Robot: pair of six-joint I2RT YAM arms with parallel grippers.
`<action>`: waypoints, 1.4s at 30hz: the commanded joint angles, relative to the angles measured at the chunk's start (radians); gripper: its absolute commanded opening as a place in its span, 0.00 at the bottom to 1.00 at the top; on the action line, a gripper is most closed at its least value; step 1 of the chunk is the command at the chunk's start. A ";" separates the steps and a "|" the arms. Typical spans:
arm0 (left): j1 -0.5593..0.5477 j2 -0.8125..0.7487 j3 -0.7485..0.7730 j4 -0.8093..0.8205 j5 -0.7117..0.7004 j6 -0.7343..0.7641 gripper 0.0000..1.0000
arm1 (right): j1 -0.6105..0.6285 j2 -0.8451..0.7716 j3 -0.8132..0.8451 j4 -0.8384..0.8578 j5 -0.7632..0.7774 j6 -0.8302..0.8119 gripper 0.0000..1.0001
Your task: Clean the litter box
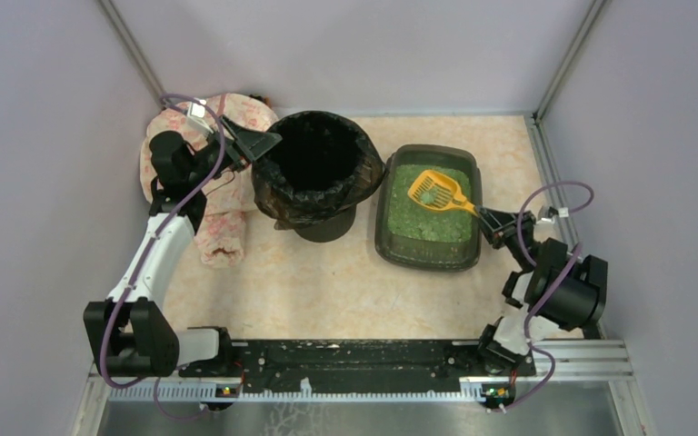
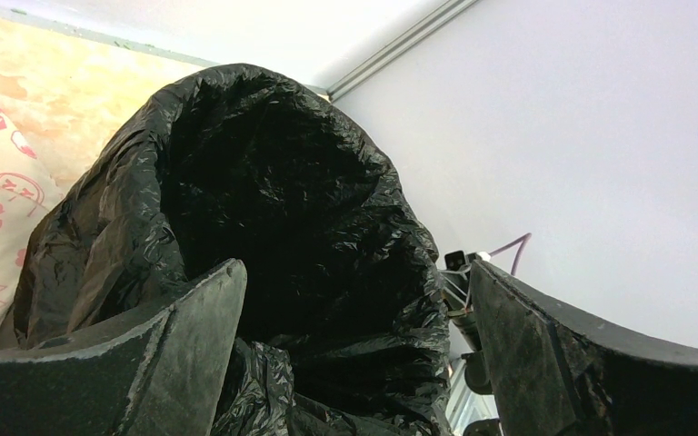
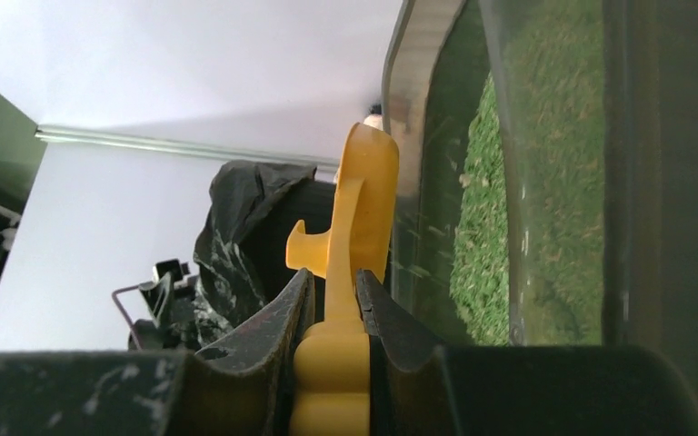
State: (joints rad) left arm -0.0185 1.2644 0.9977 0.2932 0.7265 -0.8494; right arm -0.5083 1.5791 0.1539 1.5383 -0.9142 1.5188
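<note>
I hold the yellow scoop (image 1: pixel 436 191) clamped in my right gripper (image 1: pixel 486 218) over the litter box (image 1: pixel 427 262), centre right, the bin (image 1: pixel 304 207) just left; my left gripper (image 1: pixel 256 145) gapes empty.

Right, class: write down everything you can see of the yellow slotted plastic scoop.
The yellow slotted plastic scoop looks like one moulded piece: a broad slotted head and a narrow handle. Its head lies over the green granules in the dark grey-green rectangular plastic litter box; whether it touches them is unclear. The right gripper is shut on the handle's end.
</note>
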 commanded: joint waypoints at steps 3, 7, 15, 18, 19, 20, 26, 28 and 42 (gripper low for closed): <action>0.003 0.007 -0.019 -0.006 0.030 -0.006 0.99 | -0.043 -0.104 -0.009 -0.039 0.034 -0.105 0.00; 0.002 0.010 -0.020 -0.003 0.033 -0.012 0.99 | 0.011 -0.170 -0.009 -0.110 0.022 -0.148 0.00; 0.003 0.008 -0.021 -0.002 0.034 -0.015 0.99 | -0.027 -0.290 0.003 -0.328 0.050 -0.254 0.00; 0.003 0.005 -0.022 -0.002 0.032 -0.013 0.99 | -0.055 -0.303 0.008 -0.381 0.061 -0.274 0.00; 0.003 0.005 -0.022 -0.002 0.031 -0.012 0.99 | -0.032 -0.291 0.021 -0.369 0.037 -0.275 0.00; 0.003 0.005 -0.022 -0.002 0.030 -0.011 0.99 | -0.006 -0.277 0.034 -0.349 0.011 -0.275 0.00; 0.002 0.005 -0.024 -0.004 0.027 -0.010 0.99 | -0.017 -0.227 -0.008 -0.254 0.069 -0.229 0.00; 0.003 0.008 -0.022 -0.003 0.027 -0.012 0.99 | 0.041 -0.198 0.009 -0.208 0.035 -0.226 0.00; 0.003 0.016 -0.024 -0.002 0.026 -0.013 0.99 | 0.051 -0.253 0.019 -0.352 0.076 -0.316 0.00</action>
State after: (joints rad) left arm -0.0170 1.2675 0.9939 0.3080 0.7341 -0.8639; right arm -0.4953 1.3609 0.1223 1.1839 -0.8215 1.2442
